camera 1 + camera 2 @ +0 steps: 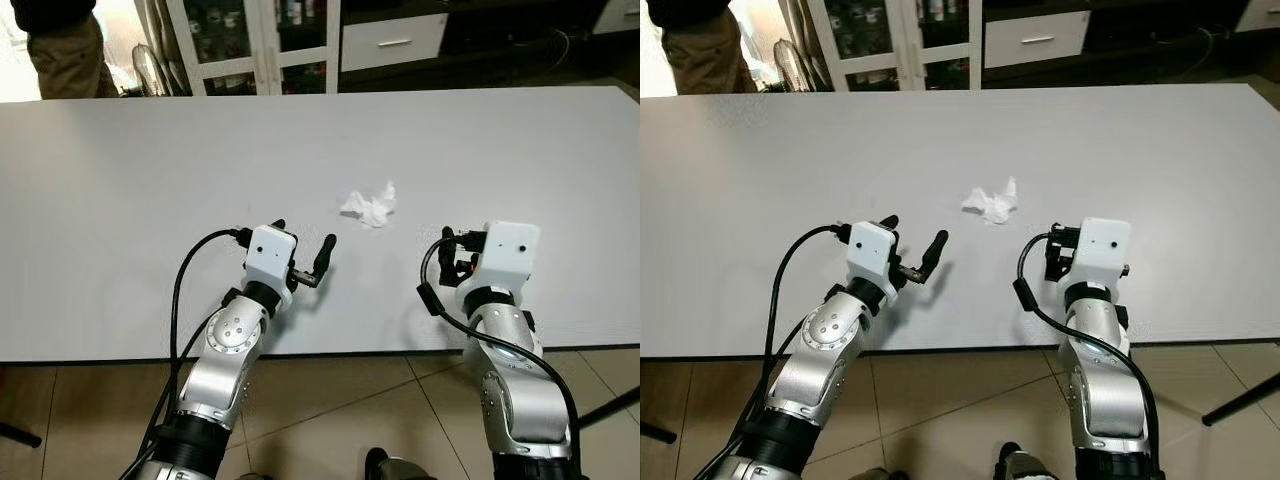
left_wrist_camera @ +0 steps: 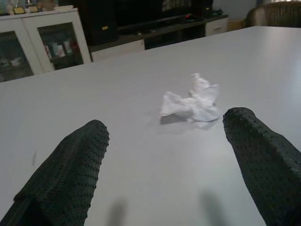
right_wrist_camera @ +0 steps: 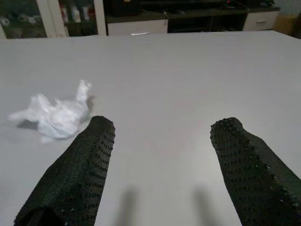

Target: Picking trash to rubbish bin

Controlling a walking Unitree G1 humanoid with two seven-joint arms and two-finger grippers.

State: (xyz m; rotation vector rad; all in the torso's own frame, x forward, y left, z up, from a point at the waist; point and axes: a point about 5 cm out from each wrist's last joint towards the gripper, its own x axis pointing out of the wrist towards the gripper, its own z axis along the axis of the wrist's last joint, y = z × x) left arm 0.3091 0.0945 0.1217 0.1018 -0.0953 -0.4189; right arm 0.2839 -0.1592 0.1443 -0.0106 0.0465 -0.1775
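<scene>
A: Head views first. Where's the trash?

B: Crumpled white tissue lying on the white bench, roughly mid-bench. Left end effector sits just short of the tissue on the robot's side, a bit to its left, fingers spread wide and empty. Right end effector is also nearer the robot than the tissue, off to its right; its fingers are tucked behind the wrist here.

A: Anything beyond the tissue?

B: White glass-door cabinet past the bench's far edge, and a person standing at the far left corner. I can't pick out any rubbish bin.

A: Left wrist view?

B: Tissue sits ahead, between the two black fingers, not touching either. Wide apart, nothing held.

A: Right wrist?

B: Fingers wide apart and empty as well. Tissue lies just beyond one finger, off to the side, not between them.

A: Step?

B: Looks like the approach before the pick; tissue still untouched. The left is better lined up, I'd say. The next move calls for reaching forward until the fingers straddle the tissue, dropping close to the bench, then closing gently, since it's light and could slide away.
</scene>
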